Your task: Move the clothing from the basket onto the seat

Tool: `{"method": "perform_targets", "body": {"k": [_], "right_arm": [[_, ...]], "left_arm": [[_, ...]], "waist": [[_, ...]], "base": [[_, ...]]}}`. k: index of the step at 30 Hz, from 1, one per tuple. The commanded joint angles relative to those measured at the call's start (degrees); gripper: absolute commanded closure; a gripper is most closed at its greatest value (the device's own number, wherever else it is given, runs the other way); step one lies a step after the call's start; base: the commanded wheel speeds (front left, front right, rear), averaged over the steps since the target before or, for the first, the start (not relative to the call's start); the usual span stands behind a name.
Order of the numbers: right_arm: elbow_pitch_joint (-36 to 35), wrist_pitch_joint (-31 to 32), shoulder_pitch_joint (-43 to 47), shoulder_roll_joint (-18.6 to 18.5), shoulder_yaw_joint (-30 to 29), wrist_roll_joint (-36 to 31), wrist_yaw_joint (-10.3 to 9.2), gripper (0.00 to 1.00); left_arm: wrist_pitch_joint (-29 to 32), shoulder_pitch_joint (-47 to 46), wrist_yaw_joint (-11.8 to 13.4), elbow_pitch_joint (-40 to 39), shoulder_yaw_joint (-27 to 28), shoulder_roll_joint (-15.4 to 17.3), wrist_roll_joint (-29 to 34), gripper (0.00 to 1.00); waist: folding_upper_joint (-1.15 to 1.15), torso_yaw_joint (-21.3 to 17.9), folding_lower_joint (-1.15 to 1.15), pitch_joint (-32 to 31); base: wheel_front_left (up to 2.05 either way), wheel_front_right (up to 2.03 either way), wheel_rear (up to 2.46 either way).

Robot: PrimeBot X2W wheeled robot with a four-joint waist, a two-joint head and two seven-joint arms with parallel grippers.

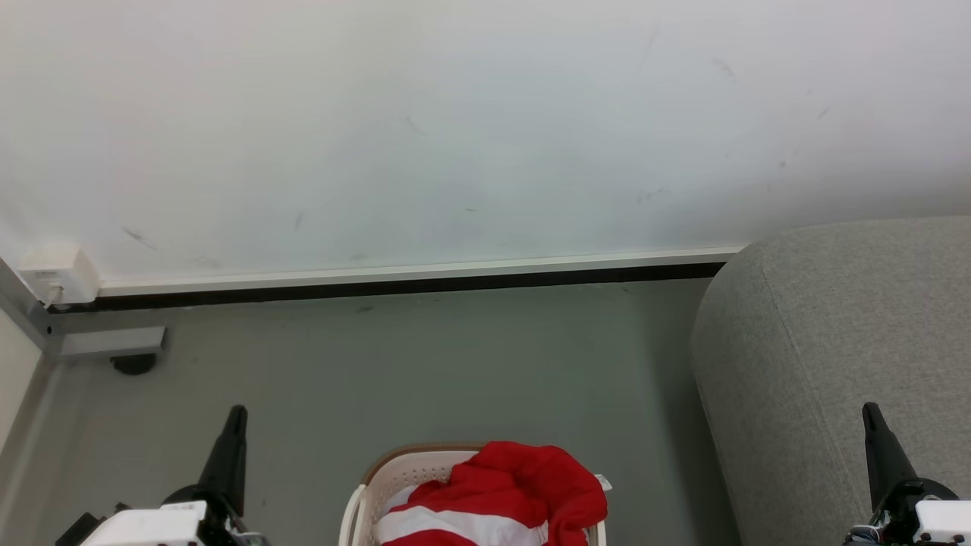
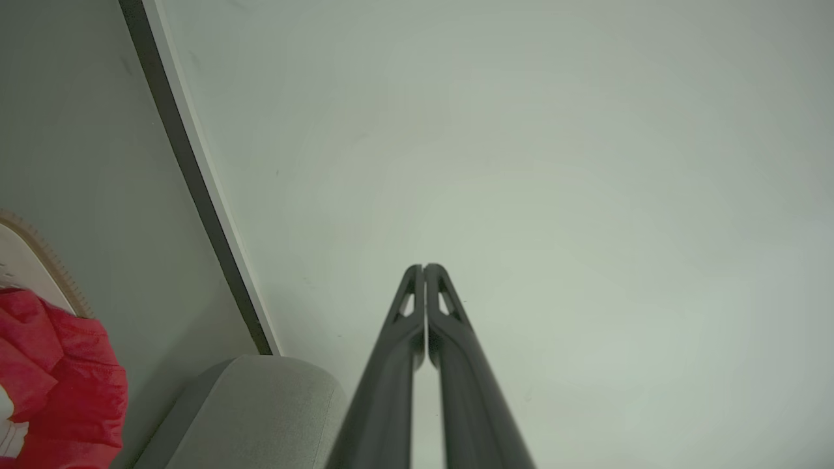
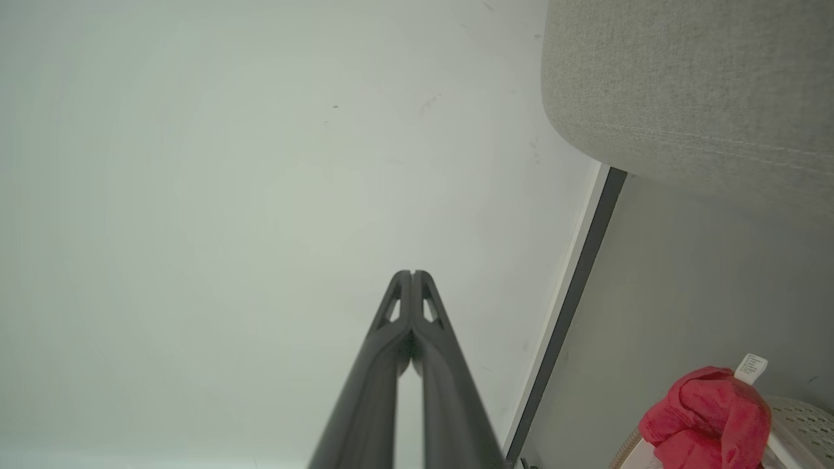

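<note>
Red clothing (image 1: 516,493) with a white stripe is heaped in the cream basket (image 1: 394,474) at the bottom middle of the head view. The clothing (image 2: 58,384) also shows at the left wrist view's lower left, and the clothing (image 3: 710,420) with a white tag at the right wrist view's lower right, over the basket (image 3: 798,423). The grey seat (image 1: 834,364) stands to the right of the basket. My left gripper (image 1: 237,413) is shut and empty, left of the basket. My right gripper (image 1: 871,413) is shut and empty, in front of the seat. In their own views the left gripper (image 2: 423,267) and the right gripper (image 3: 412,273) point at the white wall.
A white wall with a dark baseboard (image 1: 394,284) runs behind the grey floor (image 1: 425,371). A white box (image 1: 57,277) and a grey bracket (image 1: 106,343) sit at the far left corner. The seat's rounded arm (image 2: 260,404) shows in the left wrist view.
</note>
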Motion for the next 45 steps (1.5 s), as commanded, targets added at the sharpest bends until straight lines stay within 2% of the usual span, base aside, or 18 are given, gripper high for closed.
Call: {"method": "perform_targets", "body": {"k": [1, 45], "right_arm": [[0.2, 0.0, -0.9, -0.1, -0.1, -0.4, -0.07, 1.00], [0.2, 0.0, -0.9, -0.1, -0.1, -0.4, -0.07, 1.00]], "left_arm": [[0.0, -0.6, 0.0, -0.2, 0.1, 0.4, -0.7, 1.00], [0.0, -0.6, 0.0, -0.2, 0.1, 0.4, -0.7, 1.00]], "waist": [[0.00, 0.0, 0.00, 0.0], [0.00, 0.0, 0.00, 0.0]], "base": [[0.00, 0.00, 0.00], [0.00, 0.00, 0.00]]}}
